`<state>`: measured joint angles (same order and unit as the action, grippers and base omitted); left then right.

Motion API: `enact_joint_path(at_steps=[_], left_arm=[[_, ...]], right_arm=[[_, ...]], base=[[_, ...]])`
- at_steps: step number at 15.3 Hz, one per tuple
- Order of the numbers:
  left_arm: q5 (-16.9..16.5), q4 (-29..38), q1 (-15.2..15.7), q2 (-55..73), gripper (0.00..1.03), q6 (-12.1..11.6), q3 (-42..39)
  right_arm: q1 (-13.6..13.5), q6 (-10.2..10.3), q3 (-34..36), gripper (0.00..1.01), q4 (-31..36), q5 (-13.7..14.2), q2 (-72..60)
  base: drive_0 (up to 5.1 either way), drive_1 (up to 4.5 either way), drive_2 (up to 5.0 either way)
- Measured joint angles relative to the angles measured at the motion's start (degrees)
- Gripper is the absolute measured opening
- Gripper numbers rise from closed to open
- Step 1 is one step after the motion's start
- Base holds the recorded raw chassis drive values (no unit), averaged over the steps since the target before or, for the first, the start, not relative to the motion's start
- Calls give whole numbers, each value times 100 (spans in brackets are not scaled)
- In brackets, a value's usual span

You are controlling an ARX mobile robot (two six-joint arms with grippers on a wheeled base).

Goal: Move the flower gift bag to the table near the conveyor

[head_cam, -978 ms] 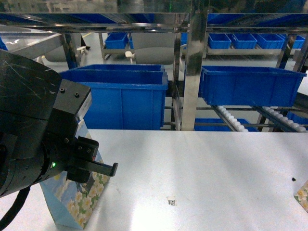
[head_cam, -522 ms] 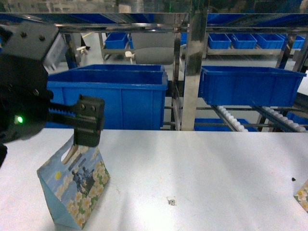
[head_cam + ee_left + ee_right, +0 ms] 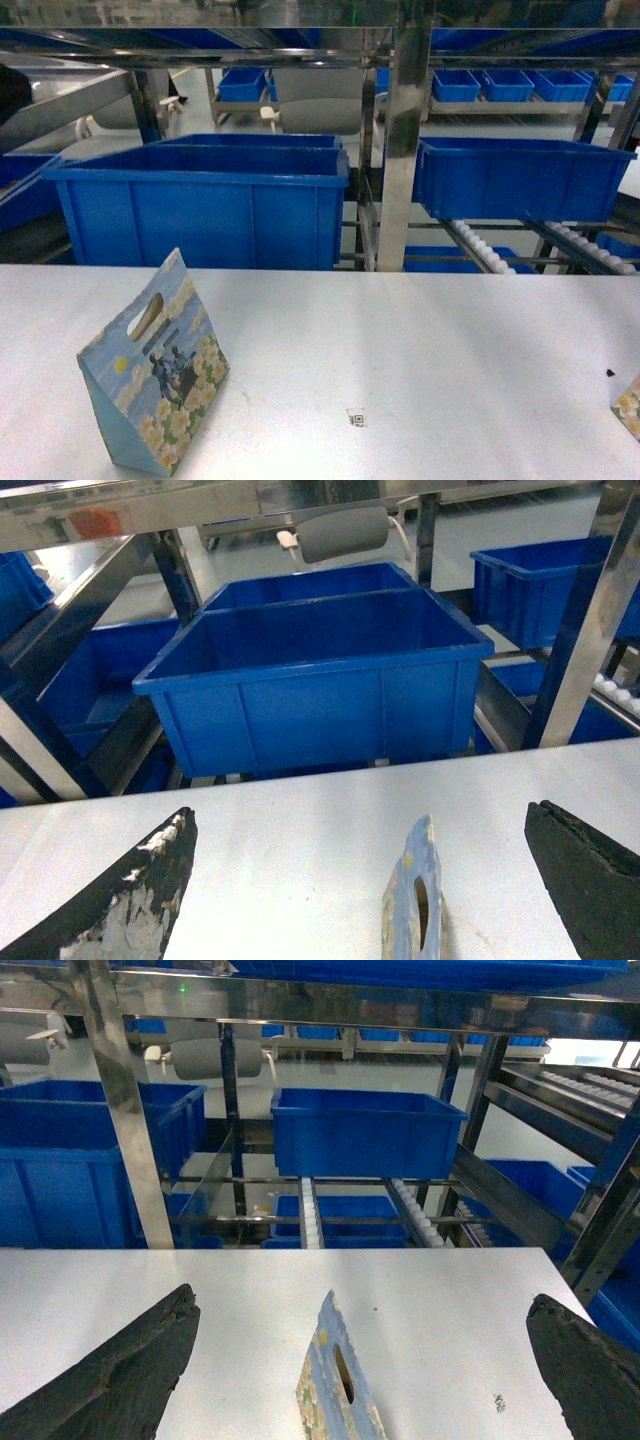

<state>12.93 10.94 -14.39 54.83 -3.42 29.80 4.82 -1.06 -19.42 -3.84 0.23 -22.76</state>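
**The flower bag stands alone on the white table**

A paper gift bag (image 3: 152,372) with a blue-sky print, white and yellow flowers and a dark picture in the middle stands upright near the front left corner of the big flat white table (image 3: 430,350). It is shaped like a little tent, wide at the bottom and thin at the top. An oval hole near the top is its handle.

In the left wrist view the bag (image 3: 412,900) shows edge-on, between the two dark worn fingers (image 3: 130,900) of the left gripper (image 3: 362,888). The fingers are spread far apart and touch nothing.

The right gripper (image 3: 365,1370) is spread wide too. A second flowery bag (image 3: 335,1380) stands between its fingers, free of them. In the head view only a corner of that bag (image 3: 629,408) peeks in at the right edge of the table.

Past the far edge of the table sit big blue plastic bins (image 3: 200,205) in a shiny steel rack (image 3: 395,140). Lanes of small white rollers (image 3: 480,248) run under the right bin.

Half a second ago the black left arm hung just over the bag's top. Now only a dark bit of it shows at the upper left edge of the head view. The bag stands in the same spot.
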Motion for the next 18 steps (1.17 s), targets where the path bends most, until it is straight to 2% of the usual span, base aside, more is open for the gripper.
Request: enact_joint_path(at_steps=[1, 3, 4, 6, 7, 8, 9, 11, 12, 13, 15, 16, 18], left_arm=[[109, -409, -31, -592, 98, 17, -205], [278, -1646, -162, -2205, 98, 9, -697], [358, -2098, -164, -2837, 98, 4, -713], [385, -1969, -162, -3110, 97, 9, -691], [127, -1034, -15, -3281, 85, 155, -1121], [-77, -680, 227, -3556, 71, 214, -1569], [-214, -601, 420, -3740, 58, 269, -1725], [-566, -566, 702, -3987, 31, 306, -2020], [-1121, -590, 1217, -4122, 19, 304, -2159], [-1180, -577, 1493, -4225, 4, 321, -2256], [-1294, -1233, 1425, -4981, 2, 326, -2452], [-1283, -1163, 1425, -5086, 2, 328, -2483], [-1292, -1158, 1434, -5134, 2, 328, -2583]], right_arm=[[0, 0, 0, 98, -2, 0, 0], [0, 0, 0, 98, -2, 2, 0], [0, 0, 0, 98, 0, 0, 0], [-24, 7, 17, 97, 98, -2, 9], [-372, 39, 313, 86, 791, 33, 199], [-527, 42, 634, 71, 988, -101, 424], [-501, 44, 809, 59, 999, -15, 490], [-481, 42, 1086, 31, 1043, -24, 758], [-481, 42, 1187, 19, 1040, -22, 855], [-481, 42, 1290, 4, 1036, -20, 957], [-479, 46, 1436, 2, 876, -28, 1217], [-481, 46, 1506, 2, 326, -24, 1690], [-481, 46, 1585, 2, 337, -24, 1985]], base=[[0, 0, 0], [0, 0, 0], [0, 0, 0], [0, 0, 0], [0, 0, 0], [0, 0, 0], [0, 0, 0], [0, 0, 0], [0, 0, 0], [0, 0, 0], [0, 0, 0], [0, 0, 0], [0, 0, 0]])
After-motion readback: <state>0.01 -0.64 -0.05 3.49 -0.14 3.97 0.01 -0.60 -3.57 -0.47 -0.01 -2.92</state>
